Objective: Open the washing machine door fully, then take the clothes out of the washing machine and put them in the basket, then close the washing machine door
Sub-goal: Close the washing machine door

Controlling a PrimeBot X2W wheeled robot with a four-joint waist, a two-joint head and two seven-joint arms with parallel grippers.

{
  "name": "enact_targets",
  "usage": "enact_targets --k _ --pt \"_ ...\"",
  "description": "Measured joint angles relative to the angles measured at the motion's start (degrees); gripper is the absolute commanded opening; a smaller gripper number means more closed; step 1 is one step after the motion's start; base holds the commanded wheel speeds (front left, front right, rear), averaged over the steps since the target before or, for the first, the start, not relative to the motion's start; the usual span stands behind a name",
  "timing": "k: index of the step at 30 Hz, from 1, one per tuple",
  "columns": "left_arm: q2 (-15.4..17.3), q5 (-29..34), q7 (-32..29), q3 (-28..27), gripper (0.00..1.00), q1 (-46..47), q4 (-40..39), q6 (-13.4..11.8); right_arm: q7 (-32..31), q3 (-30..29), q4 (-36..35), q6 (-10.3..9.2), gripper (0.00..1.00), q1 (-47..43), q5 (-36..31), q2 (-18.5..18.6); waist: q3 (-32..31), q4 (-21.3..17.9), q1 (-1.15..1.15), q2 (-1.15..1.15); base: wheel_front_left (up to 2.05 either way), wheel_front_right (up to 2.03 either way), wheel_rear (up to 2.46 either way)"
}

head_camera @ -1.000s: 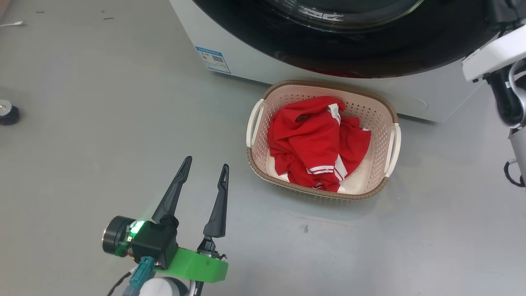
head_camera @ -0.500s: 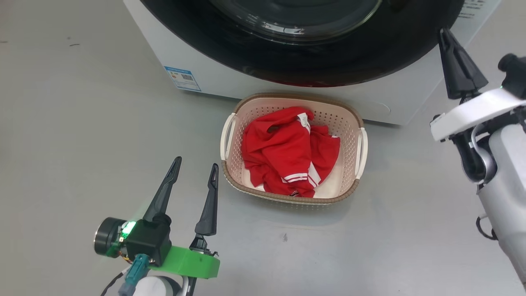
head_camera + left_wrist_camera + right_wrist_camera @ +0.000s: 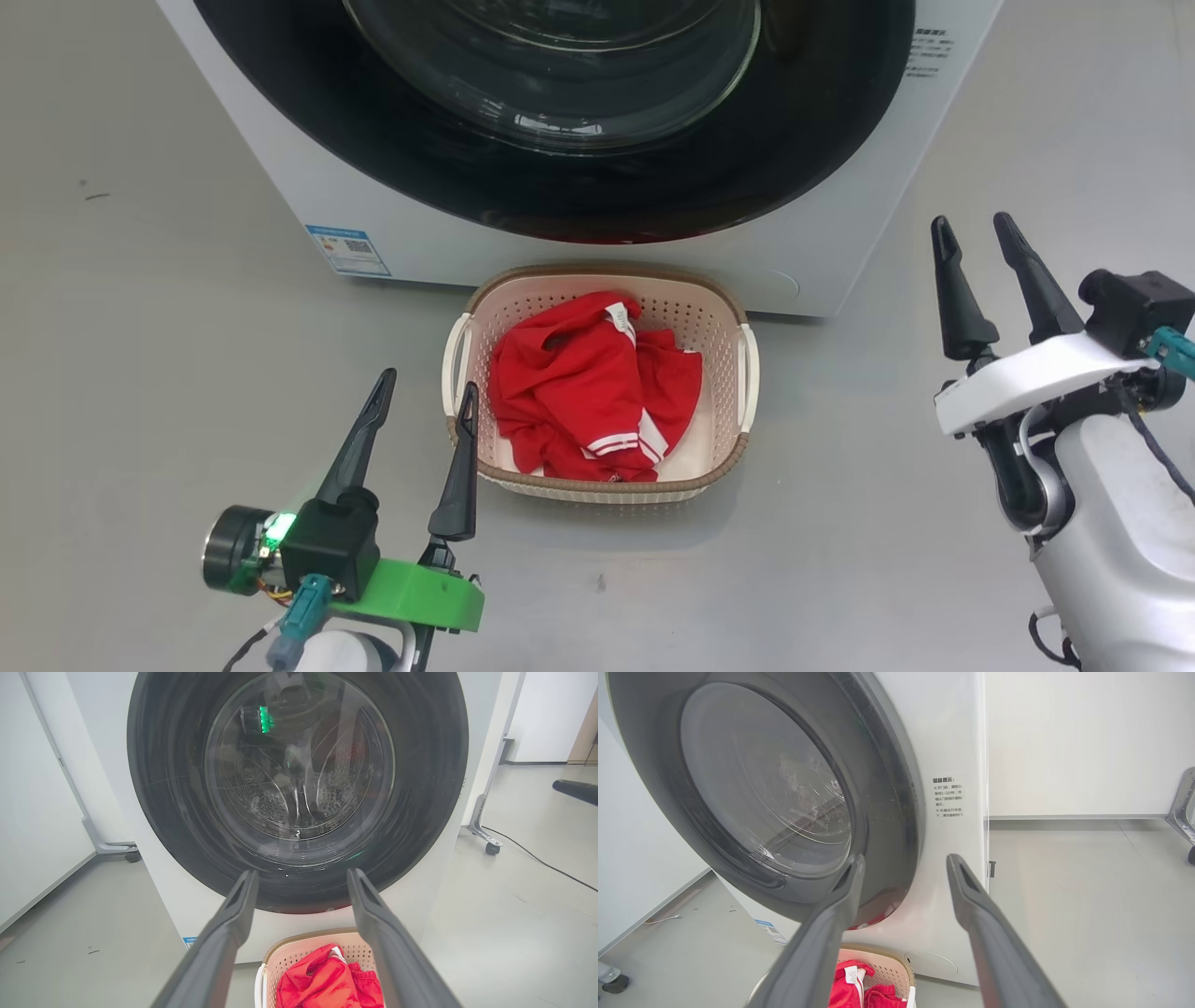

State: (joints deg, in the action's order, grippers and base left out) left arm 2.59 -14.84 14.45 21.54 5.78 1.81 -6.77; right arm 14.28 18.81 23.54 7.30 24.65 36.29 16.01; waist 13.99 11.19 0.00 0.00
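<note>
While I held both arms low over the grey floor (image 3: 168, 308), my left gripper (image 3: 428, 381) stood with its two dark fingers spread wide and nothing between them. My right gripper (image 3: 971, 224) had its fingers parted too, somewhat less widely, and it gripped nothing either.

Ahead of both grippers, beyond the fingertips, rose the washing machine (image 3: 420, 247). The washing machine door (image 3: 373, 140) lay flat against its white front, and it looked closed. Through my left wrist camera the glass bowl sat straight ahead and above my left gripper (image 3: 302, 873), ringed by the door's (image 3: 163, 788) black rim, with the perforated drum visible behind it. From my right gripper (image 3: 906, 858) the door (image 3: 878, 765) stood ahead and to the left, and a block of small printed text (image 3: 948, 798) sat on the machine's (image 3: 952, 742) front just above the right finger.

The basket (image 3: 597, 490) rested on the floor between my two grippers, close beside the left one and well apart from the right, right up against the foot of the machine. From the left wrist it (image 3: 299, 952) showed low down between my fingers. The clothes (image 3: 588, 401) lay heaped inside it, red with white stripes and a white tag uppermost. A blue sticker (image 3: 347, 250) sat on the machine's lower front, ahead of my left gripper.
</note>
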Motion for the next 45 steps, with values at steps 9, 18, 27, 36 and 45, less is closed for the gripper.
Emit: enact_targets --k 9,18,27,36,45 --pt "0.4 -0.1 0.0 -1.1 1.0 -1.6 2.1 0.0 0.0 -2.8 -2.9 -2.02 1.0 -7.8 -1.8 -2.1 -3.6 -3.7 0.0 0.0 0.0 0.0 0.0" --pt "0.9 -0.8 0.0 -2.3 1.0 -3.7 3.2 0.0 0.0 -4.8 -6.5 -3.49 1.0 -15.0 -4.4 -3.3 -7.0 -7.3 0.0 0.0 0.0 0.0 0.0" --pt "1.1 -0.9 0.0 -2.6 1.0 -4.5 3.3 0.3 0.0 -6.8 -11.2 -4.95 1.0 -21.5 -7.2 -3.5 -9.3 -9.6 0.0 0.0 0.0 0.0 0.0" --pt "1.2 -1.1 0.0 -2.6 1.0 -5.8 3.6 0.6 0.0 -7.5 -14.6 -5.46 1.0 -24.9 -8.5 -3.9 -10.2 -9.8 0.0 0.0 0.0 0.0 0.0" --pt "1.2 -1.2 0.0 -2.6 1.0 -6.1 3.7 0.6 0.0 -7.1 -16.4 -5.46 1.0 -27.8 -9.4 -5.3 -10.8 -9.3 0.0 0.0 0.0 0.0 0.0"
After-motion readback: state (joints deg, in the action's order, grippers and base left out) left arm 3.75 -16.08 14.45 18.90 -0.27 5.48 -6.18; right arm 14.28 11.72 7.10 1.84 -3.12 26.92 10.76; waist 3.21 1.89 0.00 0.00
